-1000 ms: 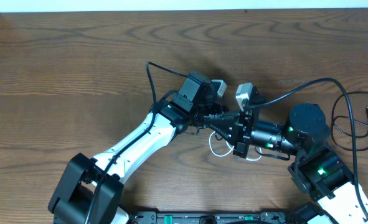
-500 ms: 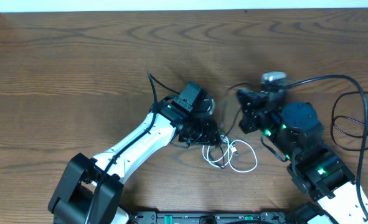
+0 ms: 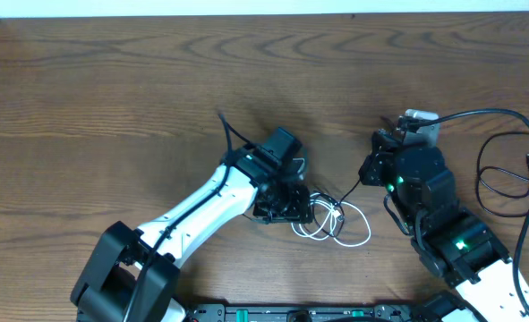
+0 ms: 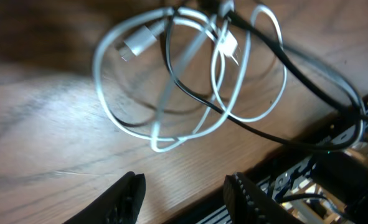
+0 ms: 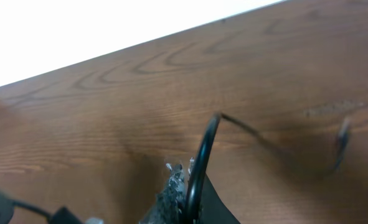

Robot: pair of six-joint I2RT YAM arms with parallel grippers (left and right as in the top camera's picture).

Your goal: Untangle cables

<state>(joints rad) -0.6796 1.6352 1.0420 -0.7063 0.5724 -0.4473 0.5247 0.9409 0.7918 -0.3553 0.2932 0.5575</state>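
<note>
The black cable (image 5: 199,155), pinched between the pressed-together jaws of the right gripper (image 5: 182,198), is best drawn away slowly while the left gripper (image 4: 184,196), spread and empty, pins the white cable (image 4: 171,81). Both lie on the table (image 3: 112,89) between the grippers: white in loose overlapping loops, black threaded through them.

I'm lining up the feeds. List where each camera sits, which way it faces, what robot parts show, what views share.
Overhead: above the table, looking straight down; left arm and right arm show.
Left wrist: behind the open left gripper, looking down at the white cable loops.
Right wrist: facing across the table toward its far edge; right gripper pinches the black cable.
Shared: overhead and left wrist both show white loops crossed by the black cable.
</note>
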